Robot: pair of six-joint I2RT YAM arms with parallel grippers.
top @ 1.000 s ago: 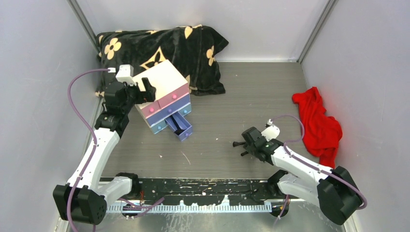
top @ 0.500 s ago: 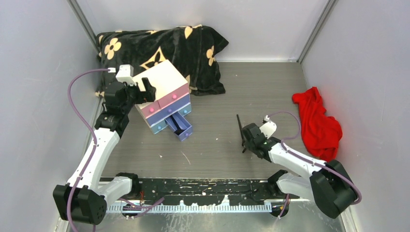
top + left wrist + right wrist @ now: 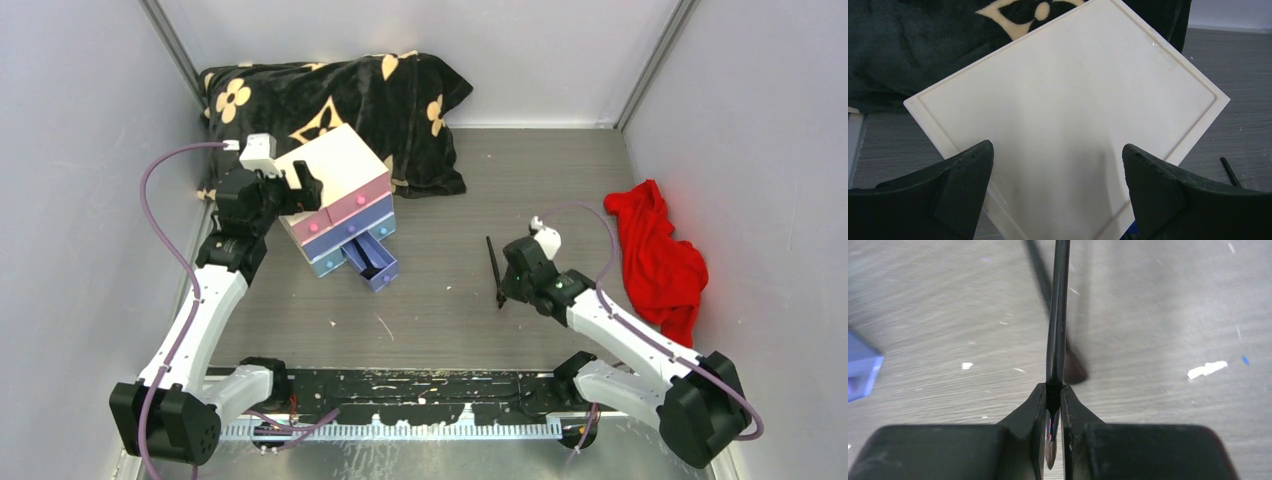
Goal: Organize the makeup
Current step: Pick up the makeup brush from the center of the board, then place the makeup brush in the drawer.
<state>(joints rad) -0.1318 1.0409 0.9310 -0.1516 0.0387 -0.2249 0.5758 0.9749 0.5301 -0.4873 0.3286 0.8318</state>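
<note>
Our right hand (image 3: 1054,390) is clenched on a black-handled brush (image 3: 1058,315), handle jutting ahead, well right of the white chest (image 3: 1063,100), with bare tabletop (image 3: 450,200) between. Our left hand (image 3: 1058,165) is spread wide, released, over the chest's top near its edge. A lower drawer (image 3: 372,262) stands pulled out.

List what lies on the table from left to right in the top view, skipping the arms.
chest → brush → red cloth
</note>
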